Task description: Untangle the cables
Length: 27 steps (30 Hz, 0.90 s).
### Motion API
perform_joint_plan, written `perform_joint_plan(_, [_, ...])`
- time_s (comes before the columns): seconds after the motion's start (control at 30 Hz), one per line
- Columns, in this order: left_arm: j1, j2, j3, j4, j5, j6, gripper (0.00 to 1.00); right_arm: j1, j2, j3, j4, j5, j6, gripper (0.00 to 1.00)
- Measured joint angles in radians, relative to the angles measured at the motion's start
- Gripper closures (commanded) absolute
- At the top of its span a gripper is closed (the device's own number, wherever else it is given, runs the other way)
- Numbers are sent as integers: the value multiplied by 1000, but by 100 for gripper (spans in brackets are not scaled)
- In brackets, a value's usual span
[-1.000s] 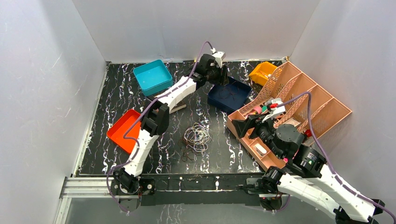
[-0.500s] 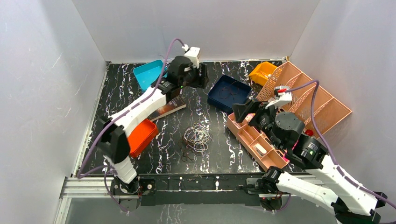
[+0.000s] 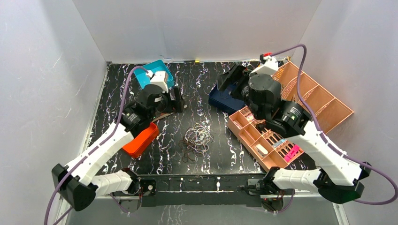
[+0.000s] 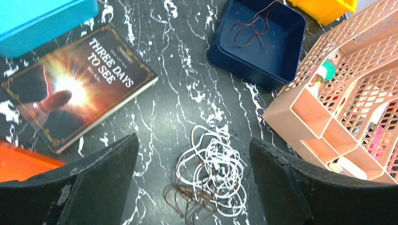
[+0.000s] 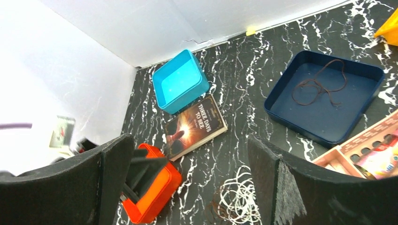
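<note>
The cables (image 3: 197, 137) lie as a whitish, dark brown and black tangle on the marbled black table, near the middle front. They show in the left wrist view (image 4: 213, 171) and the right wrist view (image 5: 239, 197). One brown cable (image 5: 319, 84) lies apart in the navy tray (image 5: 319, 133), also seen in the left wrist view (image 4: 253, 30). My left gripper (image 3: 176, 102) is open and empty, raised to the left of the tangle, which shows between its fingers (image 4: 193, 145). My right gripper (image 3: 234, 80) is open and empty, high over the navy tray (image 3: 224, 102).
A book (image 4: 80, 89) lies left of the tangle. A teal bin (image 3: 159, 68) sits at the back left, an orange-red bin (image 3: 141, 138) at the front left. A peach lattice organiser (image 3: 324, 101) fills the right side. A yellow bin (image 4: 324, 7) sits behind it.
My left arm has swung from over the navy tray to the front and left to above the book. My right arm has risen from the organiser to over the navy tray. The tangle has not moved.
</note>
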Motion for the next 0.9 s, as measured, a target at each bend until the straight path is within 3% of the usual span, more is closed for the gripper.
perform_joint_plan(0.3, [-5, -188, -169, -104, 2, -120, 6, 0, 142, 234, -36, -45, 27, 2])
perform_joint_plan(0.9, [-125, -276, -287, -179, 58, -239, 3, 0, 146, 226, 1, -88, 48, 2])
